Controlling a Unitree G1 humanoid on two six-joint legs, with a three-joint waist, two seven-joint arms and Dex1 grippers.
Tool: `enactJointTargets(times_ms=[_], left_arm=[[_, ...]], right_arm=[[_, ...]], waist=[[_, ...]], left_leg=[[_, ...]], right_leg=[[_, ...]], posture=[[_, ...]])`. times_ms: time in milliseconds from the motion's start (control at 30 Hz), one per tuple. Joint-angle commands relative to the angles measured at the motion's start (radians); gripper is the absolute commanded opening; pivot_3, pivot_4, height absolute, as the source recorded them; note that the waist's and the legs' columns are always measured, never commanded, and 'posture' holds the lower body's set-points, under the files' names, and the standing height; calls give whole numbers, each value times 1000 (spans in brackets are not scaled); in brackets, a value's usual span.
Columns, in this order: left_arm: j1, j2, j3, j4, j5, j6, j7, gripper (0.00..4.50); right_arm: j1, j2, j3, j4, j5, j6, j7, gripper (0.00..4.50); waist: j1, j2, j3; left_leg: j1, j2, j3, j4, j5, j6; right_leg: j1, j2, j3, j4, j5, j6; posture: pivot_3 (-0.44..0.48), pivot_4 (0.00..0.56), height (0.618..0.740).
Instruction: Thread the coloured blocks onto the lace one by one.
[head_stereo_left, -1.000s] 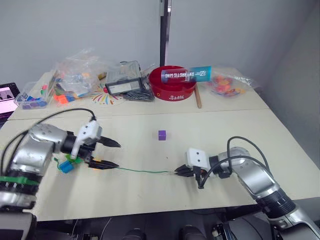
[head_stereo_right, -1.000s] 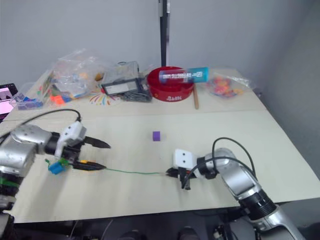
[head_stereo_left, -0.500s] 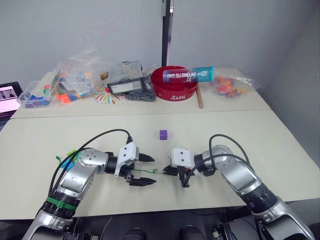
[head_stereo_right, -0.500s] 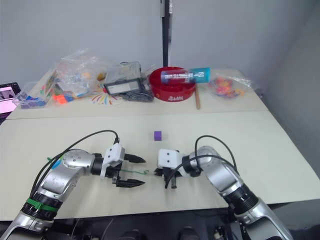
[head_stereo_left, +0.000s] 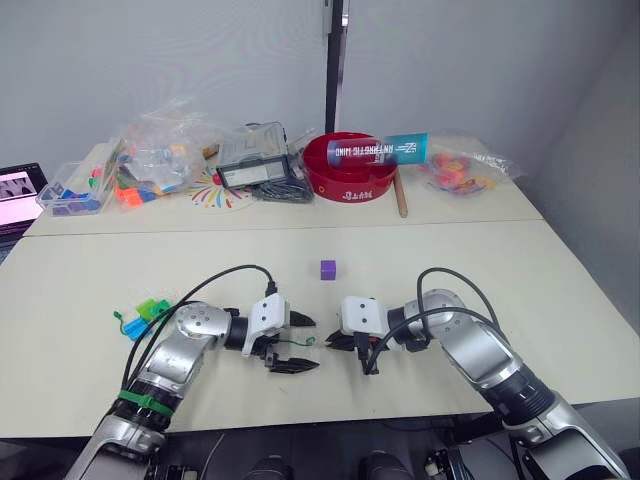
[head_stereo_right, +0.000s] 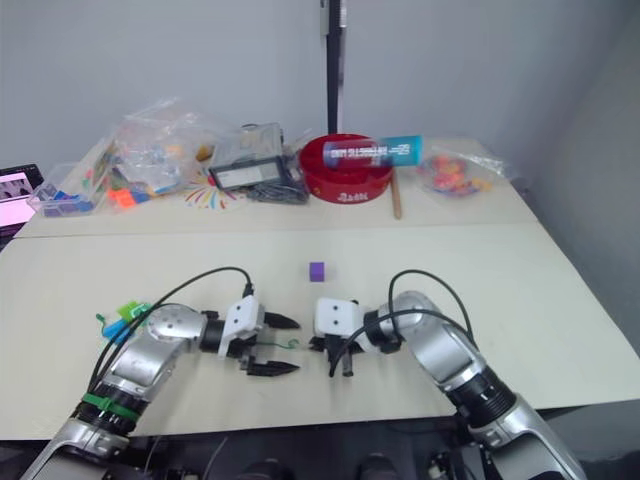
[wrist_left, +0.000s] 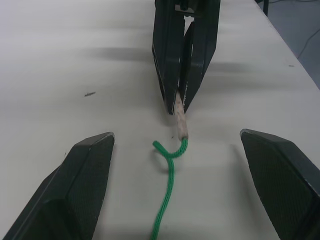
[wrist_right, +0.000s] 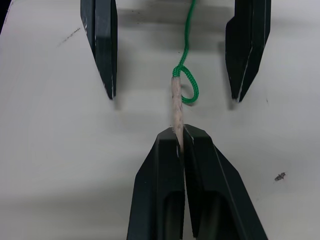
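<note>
Both forearms lie low along the table's (head_stereo_left: 560, 270) front edge, grippers facing each other. The right gripper (wrist_right: 181, 137) pinches the green lace's (wrist_left: 169, 185) pale tip; the left gripper (head_stereo_left: 302, 345) is spread wide around the lace's curl. The purple block (head_stereo_left: 327, 269) sits mid-table, beyond them.

One purple block (head_stereo_left: 327, 269); one lace (wrist_left: 170, 170) (green).

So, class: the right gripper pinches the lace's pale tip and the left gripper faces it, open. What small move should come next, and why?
Probably the left gripper should ease forward and close on the lace just behind its pale tip. Its fingers are spread either side of the green string, while the right gripper is shut on the tip. The purple block lies unthreaded farther back on the table.
</note>
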Motion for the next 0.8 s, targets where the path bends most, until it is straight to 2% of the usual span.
enactJointTargets(times_ms=[33,200,433,800], left_arm=[[-29,-22,0,-1,-4,-6,7,3984],[-60,-55,-5,16,0,13,18,2359],[-61,-52,-14,-10,6,41,20,56],[-51,-34,-7,-64,-14,82,19,16]], right_arm=[[-10,-7,-12,-37,5,7,1,0],[-7,-12,-15,-43,7,13,1,0],[-2,-18,-17,-55,10,20,0,0],[-7,-16,-13,-44,11,22,-4,0]], waist=[[0,0,0],[2,0,0],[0,0,0],[1,0,0]], left_leg=[[0,0,0,0,0,0],[0,-1,0,1,0,0],[0,0,0,0,0,0],[0,-1,0,1,0,0]], right_leg=[[0,0,0,0,0,0],[0,-1,0,0,0,0],[0,0,0,0,0,0],[0,0,0,0,0,0]], posture=[[0,150,740],[0,150,740],[0,150,740],[0,150,740]])
